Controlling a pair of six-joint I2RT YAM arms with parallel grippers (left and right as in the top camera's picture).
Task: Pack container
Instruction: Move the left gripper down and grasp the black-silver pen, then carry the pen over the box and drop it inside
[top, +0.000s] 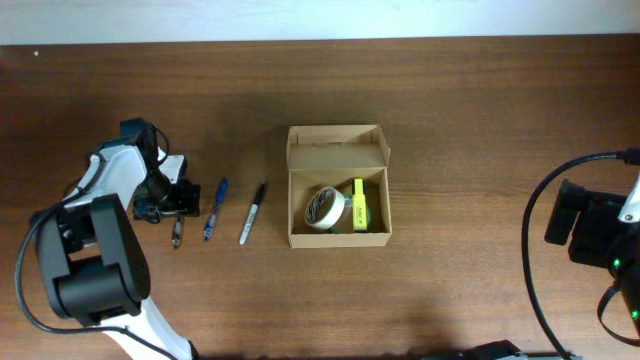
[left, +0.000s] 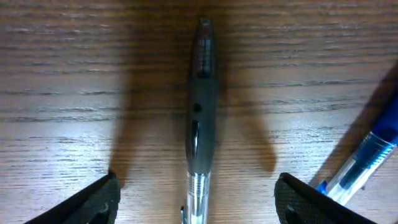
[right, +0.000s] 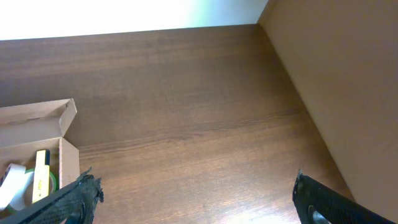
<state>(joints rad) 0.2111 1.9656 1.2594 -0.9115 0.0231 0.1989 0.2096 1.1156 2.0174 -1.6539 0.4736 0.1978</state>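
Observation:
The container (top: 338, 153) is an open tan cardboard box at the table's middle, lid flap folded back. Inside lie a roll of tape (top: 325, 208) and a yellow-green marker (top: 359, 205). The box also shows at the left of the right wrist view (right: 37, 124). Left of it lie a black marker (top: 252, 213), a blue pen (top: 215, 209) and a dark grey pen with a silver end (top: 177, 233). My left gripper (top: 170, 203) is open, its fingers either side of the grey pen (left: 202, 118) without touching it. My right gripper (right: 196, 199) is open and empty at the far right.
The blue pen (left: 364, 162) lies just right of the left gripper's right finger. A tan wall (right: 348, 74) stands along the right of the table. A black cable (top: 535, 220) loops by the right arm.

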